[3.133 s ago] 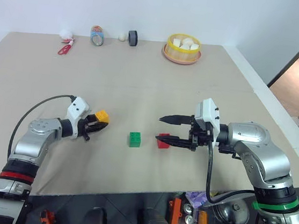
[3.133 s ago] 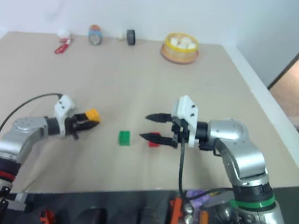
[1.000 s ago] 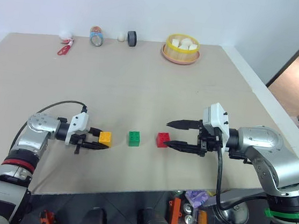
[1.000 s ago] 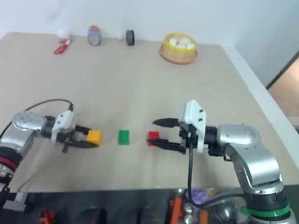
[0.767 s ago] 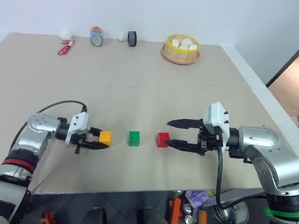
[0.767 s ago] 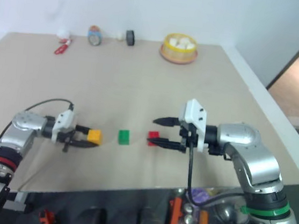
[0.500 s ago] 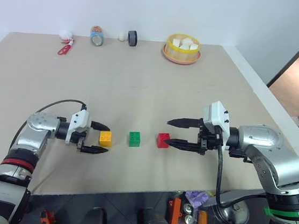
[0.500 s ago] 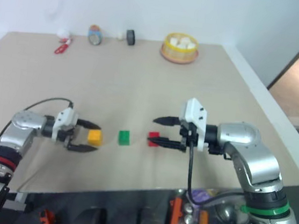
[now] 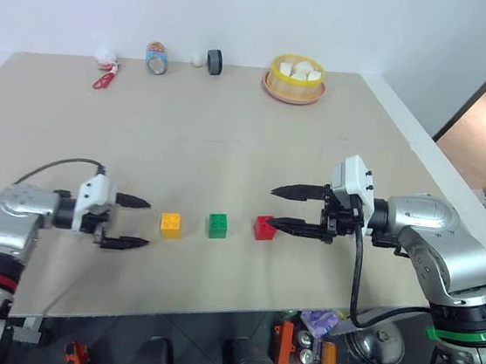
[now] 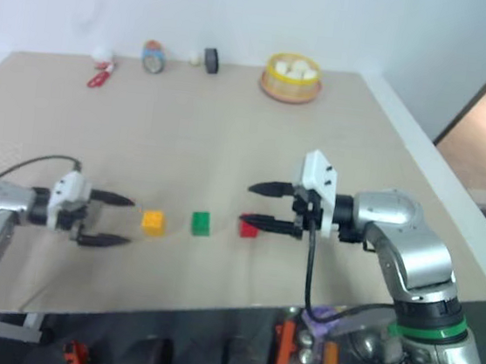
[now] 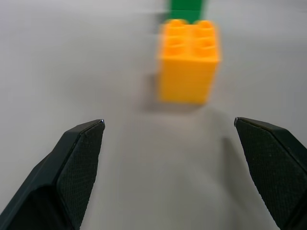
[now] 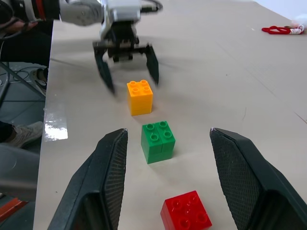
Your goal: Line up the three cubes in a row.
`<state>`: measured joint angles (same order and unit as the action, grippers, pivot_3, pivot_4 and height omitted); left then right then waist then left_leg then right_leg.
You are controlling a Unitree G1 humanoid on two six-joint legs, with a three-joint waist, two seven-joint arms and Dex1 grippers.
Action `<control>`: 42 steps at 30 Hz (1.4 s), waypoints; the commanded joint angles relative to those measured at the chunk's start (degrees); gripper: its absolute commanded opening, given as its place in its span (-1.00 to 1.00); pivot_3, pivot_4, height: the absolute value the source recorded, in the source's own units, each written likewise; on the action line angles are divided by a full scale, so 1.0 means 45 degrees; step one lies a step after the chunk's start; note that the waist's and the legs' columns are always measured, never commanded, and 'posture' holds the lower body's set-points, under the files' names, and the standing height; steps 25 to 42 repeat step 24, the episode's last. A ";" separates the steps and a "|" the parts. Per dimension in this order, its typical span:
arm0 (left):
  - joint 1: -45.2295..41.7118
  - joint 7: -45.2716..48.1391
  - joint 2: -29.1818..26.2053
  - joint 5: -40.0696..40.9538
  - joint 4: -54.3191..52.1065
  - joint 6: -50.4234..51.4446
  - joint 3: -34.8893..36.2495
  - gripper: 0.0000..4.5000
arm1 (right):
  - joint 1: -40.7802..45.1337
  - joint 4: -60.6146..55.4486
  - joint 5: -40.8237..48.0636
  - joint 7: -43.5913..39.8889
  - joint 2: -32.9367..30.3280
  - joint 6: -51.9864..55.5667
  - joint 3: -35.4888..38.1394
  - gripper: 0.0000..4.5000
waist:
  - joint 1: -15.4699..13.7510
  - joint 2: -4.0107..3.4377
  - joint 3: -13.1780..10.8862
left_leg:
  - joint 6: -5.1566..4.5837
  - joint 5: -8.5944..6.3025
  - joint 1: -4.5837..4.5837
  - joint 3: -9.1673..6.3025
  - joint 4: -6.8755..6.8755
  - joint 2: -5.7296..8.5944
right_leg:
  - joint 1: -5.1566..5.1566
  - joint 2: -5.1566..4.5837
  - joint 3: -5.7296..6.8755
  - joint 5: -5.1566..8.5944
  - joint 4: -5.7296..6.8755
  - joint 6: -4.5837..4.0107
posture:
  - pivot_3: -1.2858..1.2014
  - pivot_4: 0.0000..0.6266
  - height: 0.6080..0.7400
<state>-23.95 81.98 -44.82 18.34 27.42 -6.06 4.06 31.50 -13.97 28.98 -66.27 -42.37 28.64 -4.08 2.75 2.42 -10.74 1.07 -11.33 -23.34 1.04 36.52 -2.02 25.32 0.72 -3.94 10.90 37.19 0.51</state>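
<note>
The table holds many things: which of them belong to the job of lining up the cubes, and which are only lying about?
Belong to the job:
- yellow-orange cube
- green cube
- red cube

Only lying about, along the far edge:
- yellow basket with white lumps
- black tape roll
- small white ball
- red scissors

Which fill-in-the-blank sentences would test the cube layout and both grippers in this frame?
1. The middle cube of the row on the table is ____.
2. The left gripper is open, and the cube nearest it is ____.
3. The right gripper is open, its fingertips beside the ____ cube.
4. The yellow basket holds ____ lumps.

Missing words: green; yellow-orange; red; white
</note>
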 commanded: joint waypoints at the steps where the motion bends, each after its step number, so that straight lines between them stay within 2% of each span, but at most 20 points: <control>1: 0.0650 -0.1063 -0.0815 0.1034 -0.1198 0.2024 0.1523 0.99 | 0.0340 0.0151 -0.0026 -0.0175 -0.0186 -0.0299 0.0343 0.24 | 0.0017 0.0000 0.0000 | 0.0002 -0.0001 0.0000 0.0006 0.0000 0.0002 | 0.0001 -0.0004 -0.0002 0.0001 0.0000 -0.0002 | 0.03 -0.52 1.00; 5: 0.2800 -0.2019 -0.1645 0.1615 -0.3440 0.4327 0.2710 0.99 | 0.0695 0.1039 -0.0232 -0.0319 -0.0426 -0.0628 0.0608 0.24 | 0.0035 -0.0001 -0.0002 | 0.0017 -0.0014 0.0003 0.0038 -0.0004 -0.0018 | 0.0011 -0.0008 -0.0006 0.0008 -0.0007 -0.0011 | 0.03 -0.52 1.00; 8: 0.3430 -0.3952 -0.1441 0.1748 -0.4546 0.5949 0.3421 0.99 | 0.1011 0.1829 -0.0503 -0.0186 -0.0418 -0.0963 0.0709 0.24 | -0.0003 -0.0002 -0.0006 | 0.0021 -0.0019 0.0009 0.0041 -0.0013 -0.0026 | 0.0016 -0.0004 -0.0001 0.0016 -0.0007 -0.0025 | 0.03 -0.52 1.00; 11: 0.3264 -0.7008 -0.0336 0.1751 -0.5650 0.6824 0.4342 0.99 | 0.1113 0.2348 -0.0683 0.0605 -0.0117 -0.0948 0.0931 0.24 | -0.0058 0.0001 -0.0005 | 0.0020 -0.0014 0.0002 0.0045 -0.0007 -0.0054 | 0.0006 -0.0005 0.0039 0.0017 -0.0006 -0.0027 | 0.03 -0.52 1.00; 14: 0.3361 -1.0127 0.1284 0.1762 -0.7743 0.7898 0.4890 0.99 | 0.0272 0.2090 -0.1148 0.2280 0.0592 -0.0737 0.1027 0.24 | -0.0043 0.0011 0.0001 | 0.0022 -0.0013 0.0002 0.0089 -0.0002 -0.0087 | -0.0003 -0.0003 0.0043 0.0013 -0.0008 -0.0021 | 0.03 -0.52 1.00; 17: 0.3854 -1.1759 0.2724 0.2268 -0.9536 0.8791 0.5043 0.99 | -0.0958 0.1952 -0.1814 0.2890 0.0905 -0.1258 0.0786 0.24 | -0.0049 0.0047 0.0023 | 0.0036 -0.0022 -0.0001 0.0099 -0.0011 -0.0090 | -0.0009 -0.0004 0.0033 -0.0013 -0.0010 0.0041 | 0.03 -0.52 1.00; 20: 0.4402 -1.3026 0.4132 0.2401 -1.0924 0.8768 0.4800 0.99 | -0.1521 0.2336 -0.2323 0.4555 0.1846 -0.1483 0.1096 0.24 | -0.0006 0.0045 0.0022 | 0.0067 -0.0043 -0.0004 0.0117 -0.0013 -0.0083 | 0.0000 -0.0003 -0.0002 0.0002 -0.0008 0.0061 | 0.03 -0.52 1.00; 24: 0.5043 -1.4102 0.5418 0.1989 -1.1923 0.8322 0.4189 0.99 | -0.1824 0.2829 -0.3261 0.7913 0.3504 -0.1831 0.1912 0.24 | 0.0021 0.0052 0.0026 | 0.0071 -0.0040 0.0019 0.0131 -0.0002 -0.0098 | -0.0003 0.0025 -0.0025 -0.0023 -0.0002 0.0055 | 0.03 -0.52 1.00; 42: 0.5043 -1.4102 0.5418 0.1989 -1.1923 0.8322 0.4189 0.99 | -0.1824 0.2829 -0.3261 0.7913 0.3504 -0.1831 0.1912 0.24 | 0.0021 0.0052 0.0026 | 0.0071 -0.0040 0.0019 0.0131 -0.0002 -0.0098 | -0.0003 0.0025 -0.0025 -0.0023 -0.0002 0.0055 | 0.03 -0.52 1.00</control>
